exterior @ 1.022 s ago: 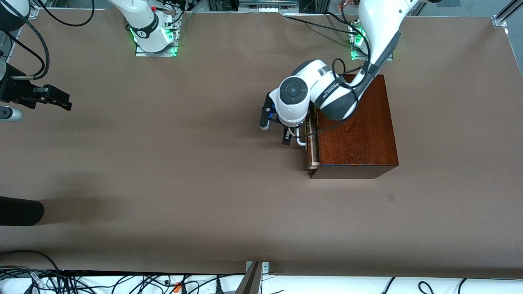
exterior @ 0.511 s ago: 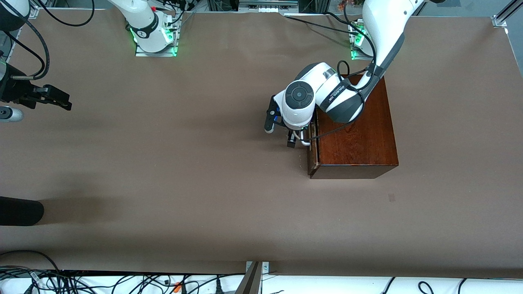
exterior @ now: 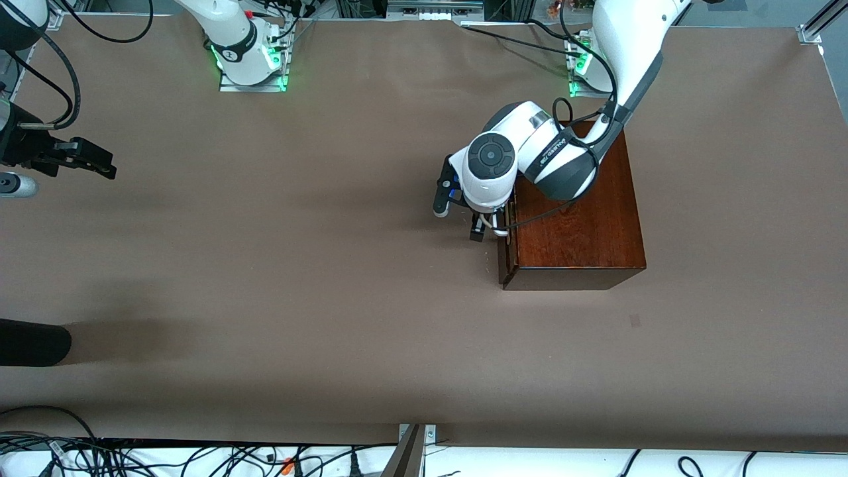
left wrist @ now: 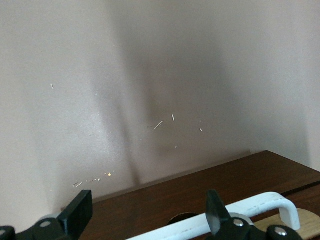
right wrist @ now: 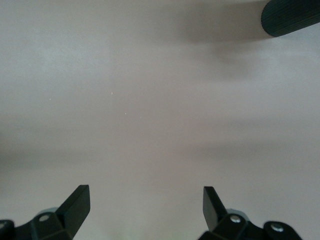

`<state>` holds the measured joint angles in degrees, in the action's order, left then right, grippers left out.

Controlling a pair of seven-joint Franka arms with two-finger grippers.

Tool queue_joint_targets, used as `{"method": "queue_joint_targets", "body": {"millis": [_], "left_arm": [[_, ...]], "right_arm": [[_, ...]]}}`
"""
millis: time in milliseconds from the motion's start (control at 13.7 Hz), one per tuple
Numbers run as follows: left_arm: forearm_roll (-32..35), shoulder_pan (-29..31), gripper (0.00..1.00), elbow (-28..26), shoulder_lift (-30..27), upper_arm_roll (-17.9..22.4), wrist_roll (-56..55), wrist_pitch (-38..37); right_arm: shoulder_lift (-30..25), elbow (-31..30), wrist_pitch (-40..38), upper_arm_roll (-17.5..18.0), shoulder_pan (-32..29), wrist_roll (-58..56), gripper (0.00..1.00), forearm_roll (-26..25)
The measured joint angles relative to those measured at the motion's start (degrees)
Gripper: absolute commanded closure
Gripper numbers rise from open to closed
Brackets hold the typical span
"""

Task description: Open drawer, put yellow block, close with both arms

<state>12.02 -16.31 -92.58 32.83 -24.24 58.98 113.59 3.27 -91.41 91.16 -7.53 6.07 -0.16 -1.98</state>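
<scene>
The mahogany box [exterior: 576, 225] stands toward the left arm's end of the table. Its drawer [exterior: 503, 258] is pushed almost flush, with only a thin gap showing. My left gripper [exterior: 478, 228] is open in front of the drawer, at the white handle [exterior: 491, 230]. In the left wrist view the handle [left wrist: 260, 207] runs across the dark drawer front [left wrist: 200, 185] between my spread fingers [left wrist: 147, 200], touching one fingertip [left wrist: 215, 205]. My right gripper [exterior: 89, 161] waits open over bare table at the right arm's end and also shows in the right wrist view [right wrist: 145, 195]. The yellow block is hidden.
A black rounded object [exterior: 33, 342] lies at the table's edge at the right arm's end, nearer the front camera; it also shows in the right wrist view [right wrist: 292, 15]. The silver cylinder [exterior: 14, 185] by the right gripper is part of the right arm. Cables [exterior: 132, 457] lie along the near edge.
The left gripper has moved toward the box and pushed the drawer in. The pale tray edge that showed a second ago has slid out of sight. The right arm has not moved.
</scene>
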Motion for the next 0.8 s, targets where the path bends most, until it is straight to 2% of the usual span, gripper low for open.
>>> {"method": "queue_joint_targets", "body": {"millis": [219, 438, 803], "left_arm": [[0.00, 0.17, 0.00, 2.44, -0.15, 0.01, -0.14, -2.53], [-2.84, 0.46, 0.00, 8.10, -0.63, 0.01, -3.68, -7.64], [-5.28, 1.85, 0.00, 14.95, -3.12, -0.01, -22.87, -17.08]], "right_arm": [[0.00, 0.00, 0.01, 0.00, 0.00, 0.00, 0.00, 0.00], [0.00, 0.01, 0.04, 0.00, 0.00, 0.00, 0.00, 0.00], [-0.02, 0.18, 0.35, 0.01, 0.01, 0.00, 0.00, 0.01]]}}
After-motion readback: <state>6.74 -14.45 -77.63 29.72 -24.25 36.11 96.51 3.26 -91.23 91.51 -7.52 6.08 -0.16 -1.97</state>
